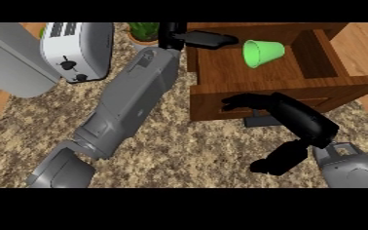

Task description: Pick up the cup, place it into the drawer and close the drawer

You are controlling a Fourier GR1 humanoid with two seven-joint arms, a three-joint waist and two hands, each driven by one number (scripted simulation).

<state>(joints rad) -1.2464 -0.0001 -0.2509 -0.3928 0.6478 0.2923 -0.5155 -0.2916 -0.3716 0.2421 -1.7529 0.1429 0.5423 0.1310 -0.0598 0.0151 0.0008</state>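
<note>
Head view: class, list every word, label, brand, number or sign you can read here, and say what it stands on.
None: no readable text anywhere in this view.
Toaster: dark slots and knobs only, no lettering.
Cup: plain green, unmarked.
Drawer: bare wood, no label.
Left hand and right hand: plain black, no markings.

L hand (205, 39) fingers straight, R hand (291, 117) open

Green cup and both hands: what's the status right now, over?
Left hand open, at the drawer's back edge. Right hand open, fingers on the drawer front. Green cup lying inside the open drawer. Nothing in the way.
</note>
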